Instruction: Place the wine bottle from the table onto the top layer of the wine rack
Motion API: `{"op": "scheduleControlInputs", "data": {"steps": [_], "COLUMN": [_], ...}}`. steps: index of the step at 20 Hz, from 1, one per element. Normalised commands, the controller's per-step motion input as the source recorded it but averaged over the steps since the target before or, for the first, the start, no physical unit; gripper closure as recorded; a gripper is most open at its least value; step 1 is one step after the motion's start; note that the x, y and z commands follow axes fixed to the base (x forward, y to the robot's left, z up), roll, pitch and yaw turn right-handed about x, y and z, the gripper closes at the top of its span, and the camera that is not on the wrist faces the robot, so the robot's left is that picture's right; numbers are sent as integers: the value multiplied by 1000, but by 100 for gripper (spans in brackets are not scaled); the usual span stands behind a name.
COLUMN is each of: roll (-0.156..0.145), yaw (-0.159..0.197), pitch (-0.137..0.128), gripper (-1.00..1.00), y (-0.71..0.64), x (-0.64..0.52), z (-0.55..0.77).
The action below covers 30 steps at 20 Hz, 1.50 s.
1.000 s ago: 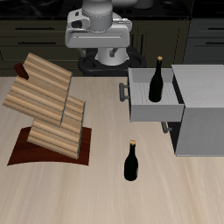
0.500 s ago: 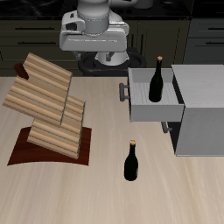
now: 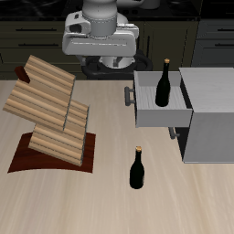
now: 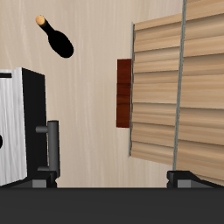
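Standing alone: wine bottle (image 3: 137, 169), upright on the worktop (image 3: 183, 201) near its front edge, nothing touching it.
Rack: wine rack (image 3: 50, 114) well apart from it; top layer (image 3: 47, 78) bare.
Look-alike: second bottle (image 3: 164, 84) upright in the open drawer (image 3: 160, 114) of the grey cabinet (image 3: 208, 114).
Claw: claw (image 4: 112, 179) high at the back, fingers spread, holding nothing.
Between: bare worktop.

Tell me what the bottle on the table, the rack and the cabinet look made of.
Bottle: very dark, glossy, likely glass, with a tan tip that looks like cork.
Rack: pale grooved slabs with wood grain, matte; its base is dark reddish-brown, probably stained wood.
Cabinet: flat grey panels, looks like painted metal.
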Motion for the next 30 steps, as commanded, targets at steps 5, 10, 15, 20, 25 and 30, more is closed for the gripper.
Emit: {"op": "scheduleControlInputs", "data": {"steps": [5,10,15,20,25,30], "roll": [-15,0,0,-48,7,-4], "yaw": [3,0,0,5,-14,-1], "pitch": [-13,0,0,-50,-13,-12], "gripper": [-100,-100,-100,-100,-100,-100], "y": [93,0,0,362,53,83], "x": [215,0,0,689,217,79], "z": [85,0,0,226,121,20]}}
